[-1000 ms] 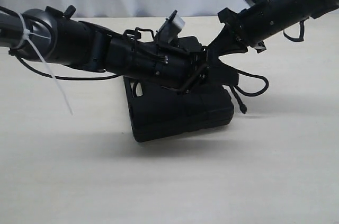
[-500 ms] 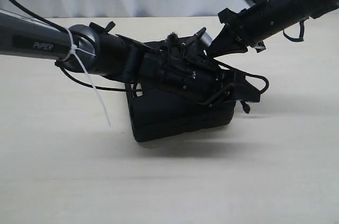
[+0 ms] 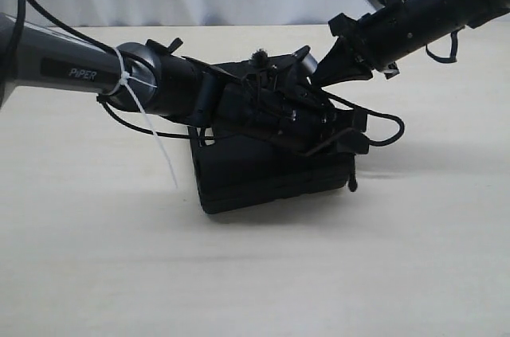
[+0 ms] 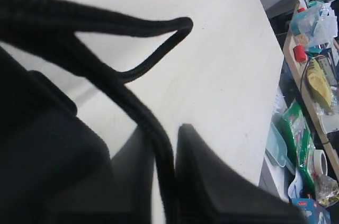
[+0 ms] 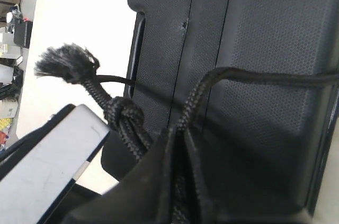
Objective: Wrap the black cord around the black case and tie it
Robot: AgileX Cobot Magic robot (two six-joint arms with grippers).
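Clutter sits well off from the case (image 3: 263, 182): beyond the edge of the table (image 3: 119, 265), the left wrist view shows one shelf (image 4: 310, 91) crowded with packets, a bottle and a roll of tape. Nearer, the left arm (image 3: 80, 72) lies straight across the top of the case and hides most of its lid from the exterior view. One white zip tie (image 3: 151, 134) hangs off that arm, to the left of the case. The right arm (image 3: 430, 6) slants down toward the back edge of the case.

One case lies on the table, near its middle. One cord (image 3: 389, 126) is draped over it. A loop of it bulges out past the right end of the case, and a loose end (image 3: 351, 184) hangs by the right front corner. The knot (image 5: 124, 115) and frayed tuft (image 5: 66, 62) stick out near the handle cut-out.

Two grippers work at the case. The left gripper (image 3: 355, 142), at the right end of the case, is still closing on the cord, which runs between its fingers. The right gripper (image 3: 317, 74), over the back edge, is clamped tight on the cord just beside the knot.
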